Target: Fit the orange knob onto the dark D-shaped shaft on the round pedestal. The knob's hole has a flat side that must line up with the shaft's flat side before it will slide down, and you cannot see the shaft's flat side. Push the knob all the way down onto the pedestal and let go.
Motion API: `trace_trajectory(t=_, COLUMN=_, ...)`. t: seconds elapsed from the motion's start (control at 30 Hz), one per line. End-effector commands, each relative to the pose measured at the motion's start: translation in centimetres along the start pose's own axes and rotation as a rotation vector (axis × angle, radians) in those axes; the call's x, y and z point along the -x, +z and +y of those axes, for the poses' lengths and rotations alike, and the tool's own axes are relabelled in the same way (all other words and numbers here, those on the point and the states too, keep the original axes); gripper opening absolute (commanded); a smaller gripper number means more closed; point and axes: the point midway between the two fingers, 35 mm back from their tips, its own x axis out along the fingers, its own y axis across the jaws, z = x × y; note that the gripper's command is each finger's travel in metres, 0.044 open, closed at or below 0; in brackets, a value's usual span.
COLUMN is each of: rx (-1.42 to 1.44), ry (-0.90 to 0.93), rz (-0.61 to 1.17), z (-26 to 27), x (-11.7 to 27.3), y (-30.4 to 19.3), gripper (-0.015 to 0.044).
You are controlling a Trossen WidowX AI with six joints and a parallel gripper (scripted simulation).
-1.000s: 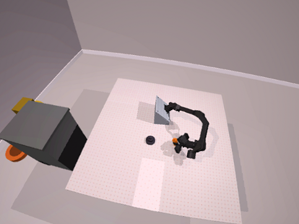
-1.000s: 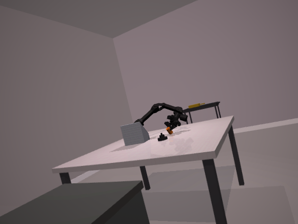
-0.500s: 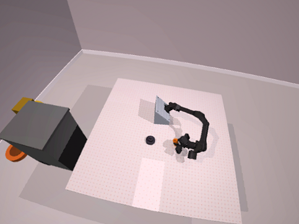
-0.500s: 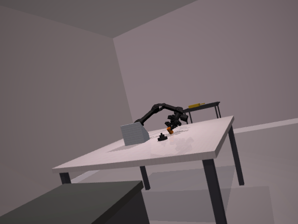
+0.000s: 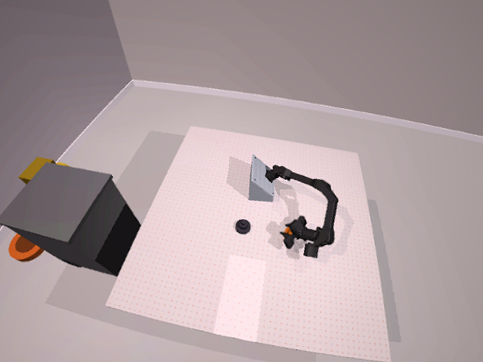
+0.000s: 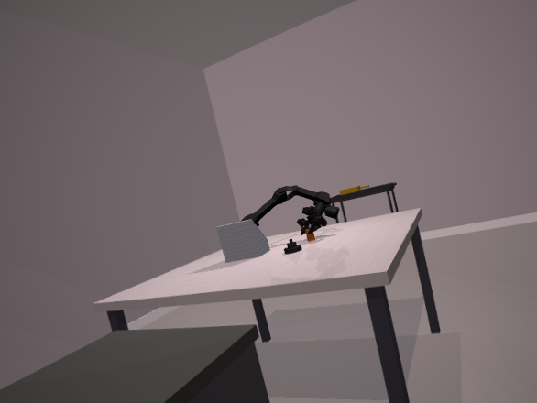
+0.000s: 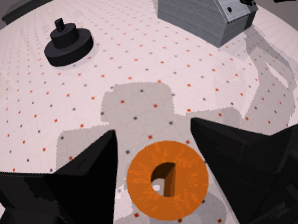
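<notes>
The orange knob (image 5: 287, 230) (image 6: 311, 236) (image 7: 190, 187) is upright, on or just above the table. Its hole faces the wrist camera, with the flat side at the hole's right in that view. My gripper (image 6: 308, 232) (image 7: 153, 129) is open, with one finger on each side of the knob and narrow gaps showing beside it. The dark round pedestal (image 5: 242, 226) (image 6: 292, 249) (image 7: 68, 52) stands apart from the knob, at the upper left of the wrist view. Its thin shaft (image 7: 59, 25) points up and is bare; the shaft's flat side cannot be made out.
A grey sloped box (image 5: 260, 183) (image 6: 243, 241) (image 7: 200, 22) stands on the table (image 5: 171, 264) (image 6: 192, 284) near the arm's base, beyond the pedestal. A dark cabinet (image 5: 59, 201) stands on the floor beside the table.
</notes>
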Motion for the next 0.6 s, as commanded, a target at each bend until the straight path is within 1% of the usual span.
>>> trace_trajectory(t=0.0, rx=0.001, ry=-0.001, rz=-0.001, z=-0.01, x=-0.03, y=0.0, gripper=0.026)
trace_trajectory(t=0.43, rx=0.001, ry=-0.001, rz=-0.001, z=-0.01, x=-0.03, y=0.0, gripper=0.026)
trace_trajectory(t=0.57, rx=0.001, ry=-0.001, rz=-0.001, z=-0.01, x=-0.03, y=0.0, gripper=0.0365)
